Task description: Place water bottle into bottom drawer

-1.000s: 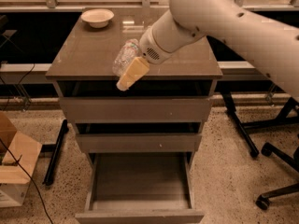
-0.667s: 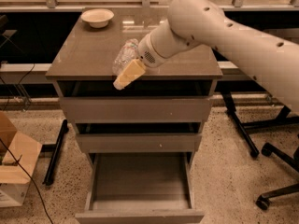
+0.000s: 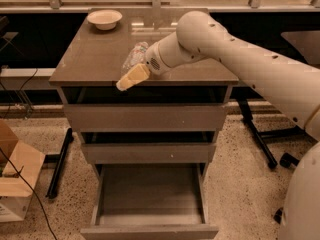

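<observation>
The water bottle point(image 3: 134, 55), clear and crinkled, lies behind my gripper point(image 3: 129, 73) near the front edge of the cabinet top point(image 3: 90, 59). One tan finger point(image 3: 133, 78) shows in front of the bottle and points down-left. The gripper is open. The bottom drawer point(image 3: 150, 191) is pulled open at the foot of the cabinet, directly below the gripper, and its grey floor is bare. The top drawer point(image 3: 145, 116) and middle drawer point(image 3: 147, 153) are closed.
A pale bowl point(image 3: 104, 19) sits at the back left of the cabinet top. A cardboard box point(image 3: 15, 184) stands on the floor at left, with a black stand leg point(image 3: 59, 165) beside the cabinet. Chair legs and castors point(image 3: 262, 144) are at right.
The arm has swung a little to the left and its elbow has dropped. The bottle has stayed near the cabinet's front edge.
</observation>
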`<state>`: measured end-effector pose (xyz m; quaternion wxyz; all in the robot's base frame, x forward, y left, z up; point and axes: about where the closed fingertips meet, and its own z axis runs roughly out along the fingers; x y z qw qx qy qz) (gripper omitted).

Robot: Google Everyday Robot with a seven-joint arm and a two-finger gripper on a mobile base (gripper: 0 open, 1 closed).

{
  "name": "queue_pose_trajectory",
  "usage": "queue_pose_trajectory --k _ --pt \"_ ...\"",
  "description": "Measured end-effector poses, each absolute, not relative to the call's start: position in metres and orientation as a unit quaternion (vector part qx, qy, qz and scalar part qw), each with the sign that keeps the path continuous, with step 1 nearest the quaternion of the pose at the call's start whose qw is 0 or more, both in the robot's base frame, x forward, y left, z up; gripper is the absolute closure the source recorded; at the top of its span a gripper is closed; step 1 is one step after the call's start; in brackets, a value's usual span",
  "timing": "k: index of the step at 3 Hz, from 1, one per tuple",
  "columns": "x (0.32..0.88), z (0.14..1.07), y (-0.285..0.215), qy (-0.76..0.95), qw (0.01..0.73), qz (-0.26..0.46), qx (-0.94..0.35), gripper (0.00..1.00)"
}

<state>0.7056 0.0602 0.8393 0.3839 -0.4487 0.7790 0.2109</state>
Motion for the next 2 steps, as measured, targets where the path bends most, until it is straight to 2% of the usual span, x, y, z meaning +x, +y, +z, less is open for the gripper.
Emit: queue_pose_trajectory --k 2 --pt "0.734 0.836 0.071 0.794 0.395 0.219 -0.407 0.00"
